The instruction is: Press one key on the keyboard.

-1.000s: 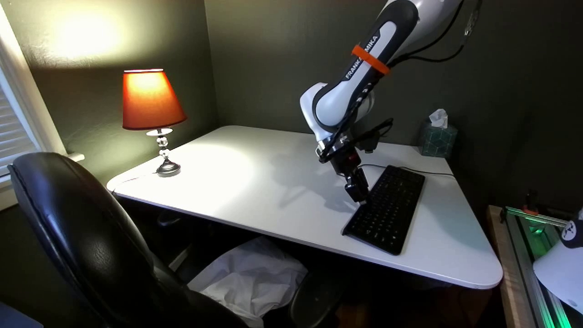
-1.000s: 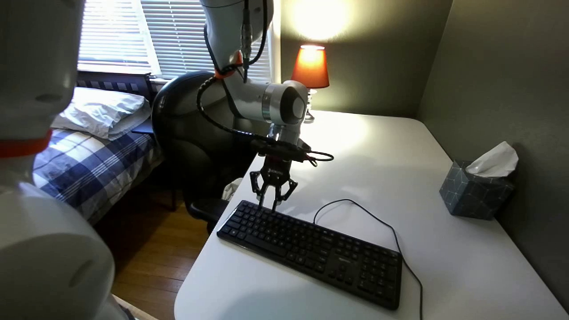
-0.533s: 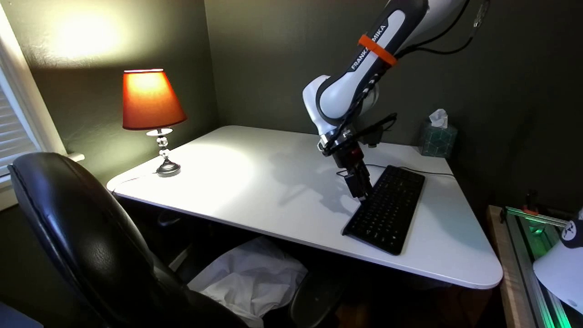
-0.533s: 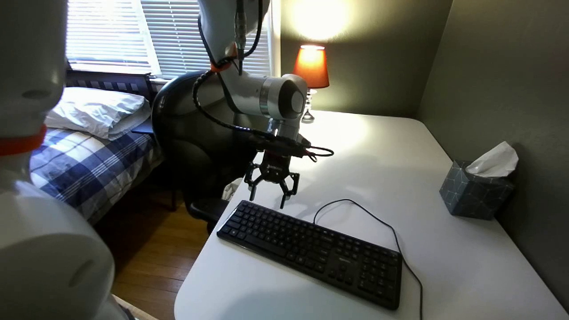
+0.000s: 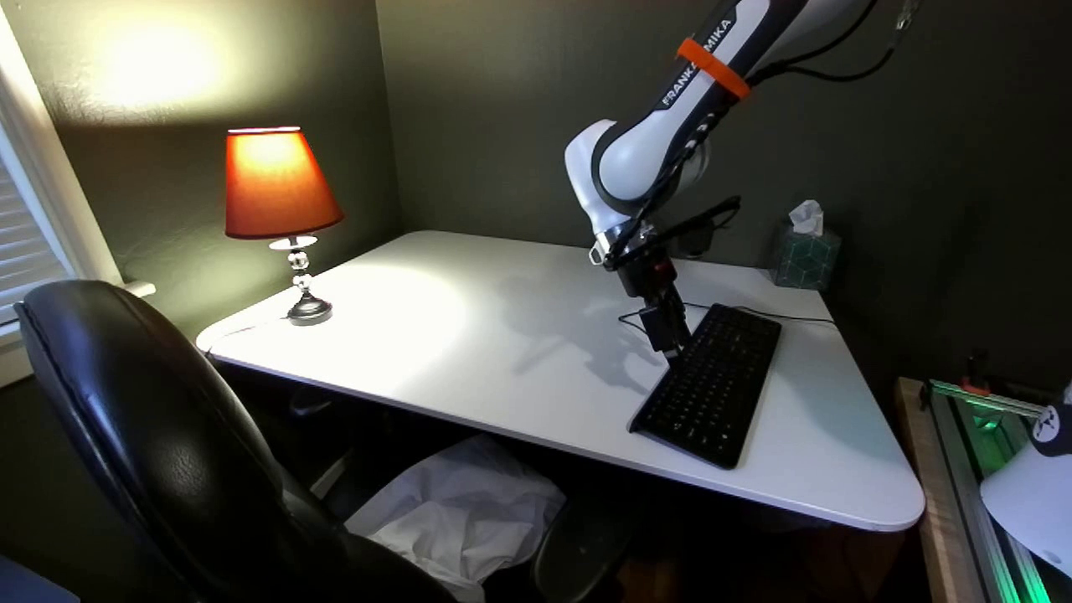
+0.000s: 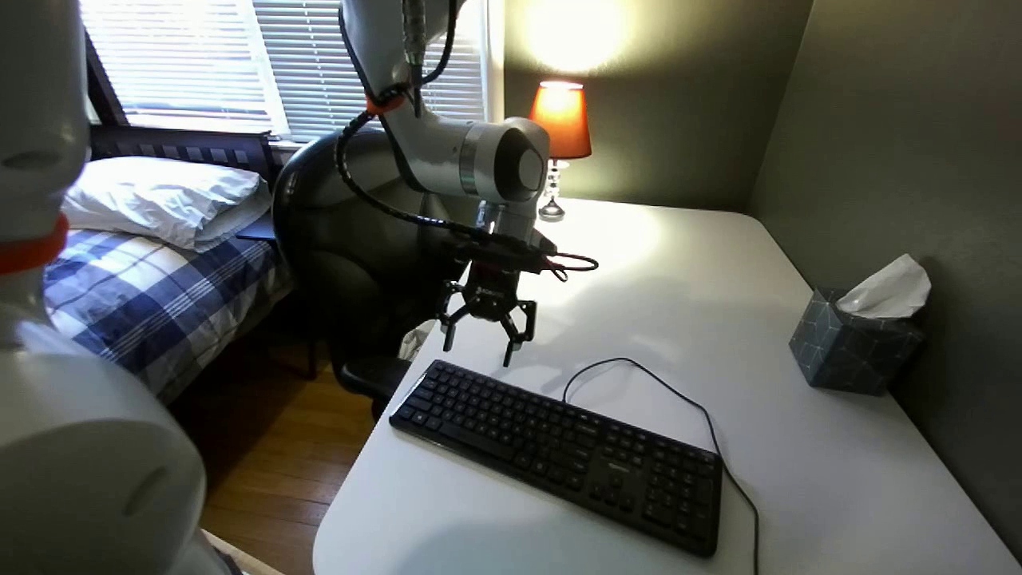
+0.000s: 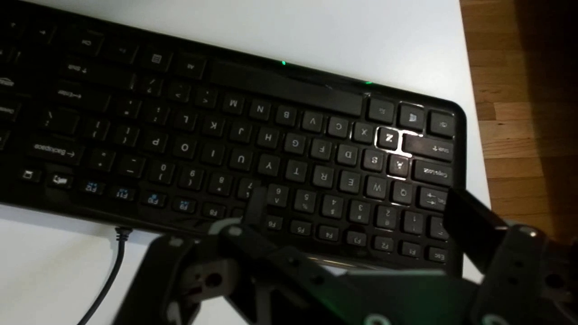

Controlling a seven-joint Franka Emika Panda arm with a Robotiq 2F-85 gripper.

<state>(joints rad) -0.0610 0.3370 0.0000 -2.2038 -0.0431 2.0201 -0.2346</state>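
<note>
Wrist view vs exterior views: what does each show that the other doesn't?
Wrist view only: readable key letters, such as on the Z key, and two green glints along one edge of the keyboard.
Exterior views only: the lit lamp, tissue box, black chair and robot arm.
Shared: the keyboard, its cable, the white desk and the open gripper.

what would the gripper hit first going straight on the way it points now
Probably the keyboard, near its function-key edge: the open gripper points down that way, though depth is unclear.
</note>
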